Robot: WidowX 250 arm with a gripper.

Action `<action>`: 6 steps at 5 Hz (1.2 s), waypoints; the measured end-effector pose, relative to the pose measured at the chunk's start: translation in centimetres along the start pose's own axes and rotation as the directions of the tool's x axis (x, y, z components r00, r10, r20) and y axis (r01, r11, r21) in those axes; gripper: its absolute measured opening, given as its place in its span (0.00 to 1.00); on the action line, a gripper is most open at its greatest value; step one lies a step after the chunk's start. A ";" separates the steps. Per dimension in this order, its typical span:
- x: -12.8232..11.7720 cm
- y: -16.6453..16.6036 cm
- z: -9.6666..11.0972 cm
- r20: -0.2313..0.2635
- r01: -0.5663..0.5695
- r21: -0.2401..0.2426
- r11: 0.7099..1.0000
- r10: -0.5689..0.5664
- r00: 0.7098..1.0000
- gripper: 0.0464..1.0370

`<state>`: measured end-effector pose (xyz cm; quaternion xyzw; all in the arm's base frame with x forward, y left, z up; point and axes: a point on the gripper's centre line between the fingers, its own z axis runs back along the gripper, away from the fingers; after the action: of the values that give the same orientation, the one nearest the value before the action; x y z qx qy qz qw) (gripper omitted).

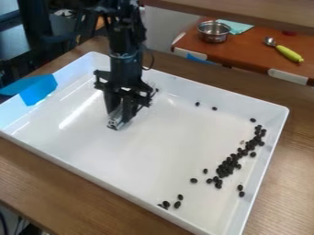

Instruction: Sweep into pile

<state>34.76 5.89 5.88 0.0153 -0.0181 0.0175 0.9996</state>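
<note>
The black gripper (119, 120) hangs down inside the white tray (147, 156), left of centre and toward the back, low over the tray's floor. Dark beans (226, 168) lie in a long uneven band near the tray's right wall, well to the right of the gripper. Two single beans (215, 109) are by the back wall. Other stray beans (177, 204) rest near the front edge, and a couple more (241, 194) lie close to the front right. A greyish piece shows at the gripper's lower end; what it is, I cannot tell.
Raised white walls surround the tray on a brown wooden table (73, 184). Blue tape (40, 91) covers part of its left wall. Behind, another table holds a metal pot (214, 33), a teal cloth (237, 26) and a yellow-green handled utensil (288, 53).
</note>
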 end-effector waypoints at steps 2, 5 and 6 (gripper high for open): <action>0.5 -2.2 0.0 0.001 0.016 0.020 1.000 -0.016 1.000 0.33; -1.3 -10.3 0.1 -0.015 0.141 -0.029 0.990 -0.141 0.990 0.33; -1.7 -12.4 0.2 -0.015 0.161 -0.047 0.986 -0.162 0.987 0.33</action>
<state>33.52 -6.57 5.65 -0.0063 -0.0077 -0.0637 0.9979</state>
